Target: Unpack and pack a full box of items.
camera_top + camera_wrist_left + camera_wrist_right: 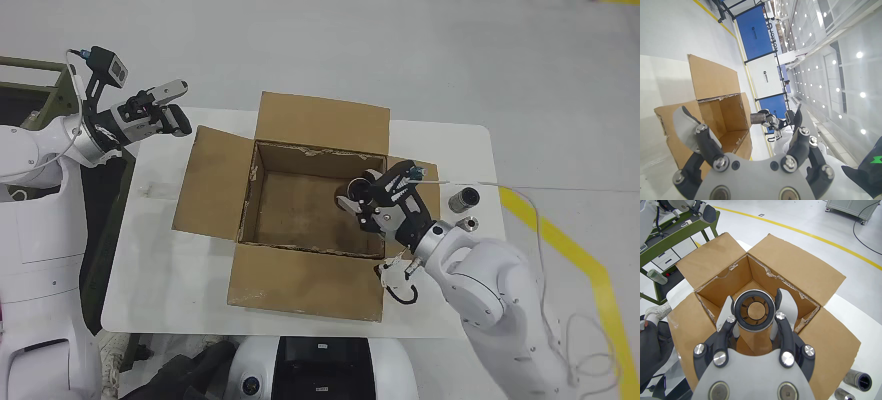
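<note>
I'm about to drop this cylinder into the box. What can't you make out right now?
- Floor of the box under the held metal cylinder: in the right wrist view it is covered by the cylinder and the right gripper jaws. In the top view it is covered by that gripper.
- Second loose cylinder on the table: in the right wrist view it is cut off by the picture's edge. In the top view it is too small to tell how it lies.

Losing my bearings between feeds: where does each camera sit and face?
Top view: above the arms, looking down on table and open box; left gripper and right gripper show.
Left wrist view: by the table's corner, facing sideways across the box; own jaws open.
Right wrist view: over the box, facing down into it; own jaws clamp a cylinder.
Shared: both wrist views show that cylinder.
</note>
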